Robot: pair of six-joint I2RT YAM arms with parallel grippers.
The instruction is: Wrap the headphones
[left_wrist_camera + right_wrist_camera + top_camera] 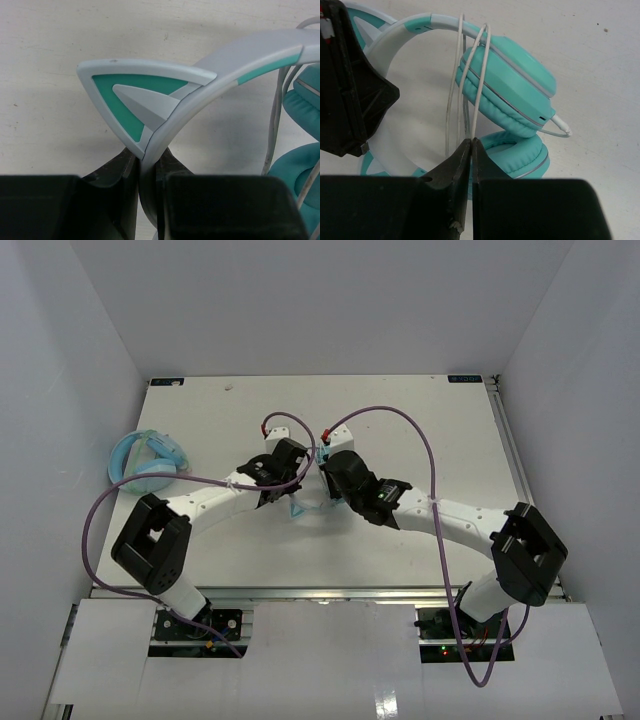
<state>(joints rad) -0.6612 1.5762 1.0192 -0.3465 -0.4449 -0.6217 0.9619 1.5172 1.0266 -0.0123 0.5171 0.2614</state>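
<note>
Headphones (297,508) are at mid-desk (400,400), held between the two grippers.

Left gripper (149,155): clenched on the headband (240,55), at the base of one cat ear (135,90). The band arcs up and to the right from the jaws. Both ear cups (300,170) and a run of cable (274,115) show at the right edge of that view.

Right gripper (471,145): jaws closed on the thin white cable (479,75), pinched at the fingertips. Several strands pass over the headband (395,40) beside the upper ear cup (515,80) and run down to the jaws. The two cups are stacked, pads facing each other. The plug (562,126) sticks out at the upper cup's right side.

A second pair, blue headphones (145,462), lies at the desk's left edge, well apart from both grippers.
</note>
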